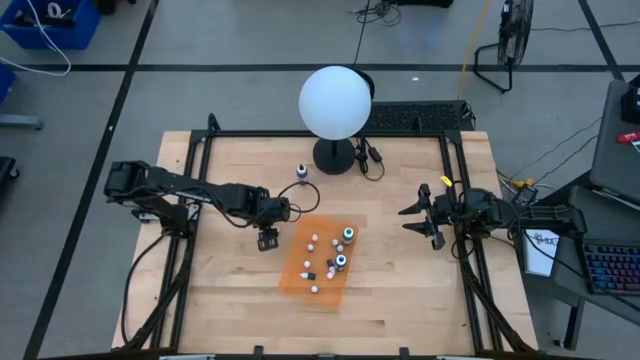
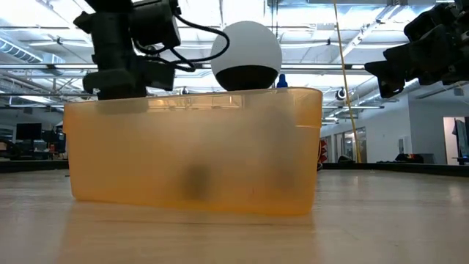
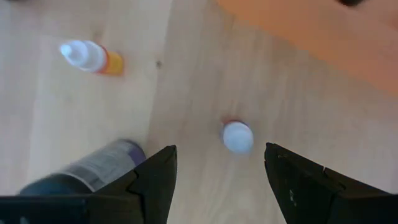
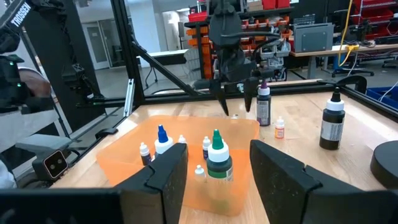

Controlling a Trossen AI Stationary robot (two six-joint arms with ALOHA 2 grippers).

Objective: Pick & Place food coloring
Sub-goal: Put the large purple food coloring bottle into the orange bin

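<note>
Inventory, table as seen from above; clock directions taken from the tray centre.

1. Orange tray (image 1: 300,272), translucent, shallow, mid-table, set at a slant. Low view shows only its near wall, contents a blur.
2. Food coloring, in tray: green-topped bottle (image 4: 218,163) upright, nearest the R arm; blue-topped bottle (image 4: 163,140) upright beyond it; several tiny whitish ones (image 4: 199,170) upright betw. and around them.
3. Food coloring, outside tray, approx. 10 o'clock: dark purple-labelled bottle (image 4: 263,103) upright just beside the tray's far corner; small white-capped bottle (image 3: 237,137) upright on bare wood; another small one w. orange label (image 3: 91,57) standing upright.
4. Larger dark bottle w. white label (image 4: 333,124), approx. 12 o'clock, near the lamp base, well apart from tray.
5. White globe lamp (image 1: 335,102) on black base, 12 o'clock, back of table.
6. L gripper (image 1: 267,240), 9–10 o'clock, just off the tray's edge, pointing down; fingers (image 3: 155,180) spread wide, nothing held, white-capped bottle showing in the gap betw. them.
7. R gripper (image 1: 415,218), 3 o'clock, well apart from tray, waiting; fingers parted, empty.
</note>
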